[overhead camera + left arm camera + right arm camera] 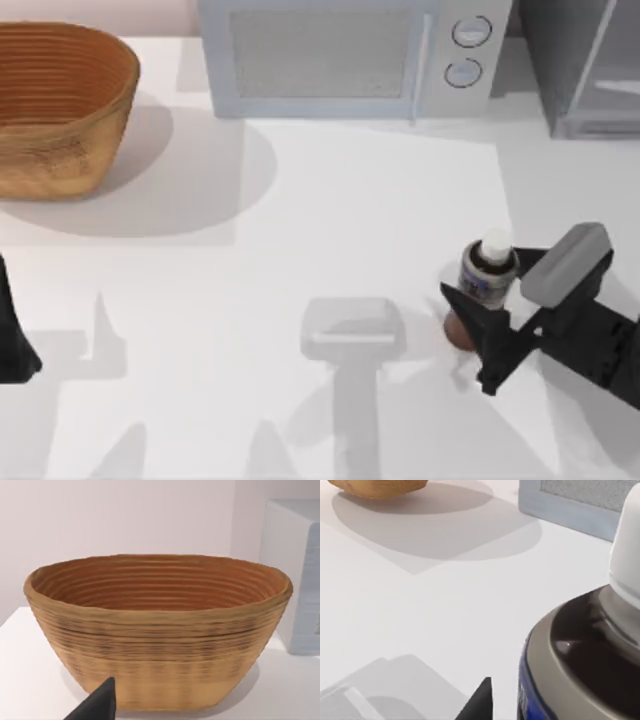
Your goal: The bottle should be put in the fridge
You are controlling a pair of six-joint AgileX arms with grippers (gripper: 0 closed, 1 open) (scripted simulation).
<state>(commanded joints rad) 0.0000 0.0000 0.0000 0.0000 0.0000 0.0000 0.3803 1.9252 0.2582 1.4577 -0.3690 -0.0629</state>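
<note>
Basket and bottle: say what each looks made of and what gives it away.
The basket looks woven from coiled cane or wicker, matte tan, with stacked ridged rings round its wall. The bottle seems glass or glossy plastic: a highlight sits on its dark shoulder in the right wrist view, under a smooth white cap and above a blue-grey label. The right hand is at its side.

White table [300, 250] with basket [60, 105], microwave [350, 55], fridge [590, 65], bottle [485, 275].

Kitchen: microwave [345, 55], fridge [585, 65]
</note>
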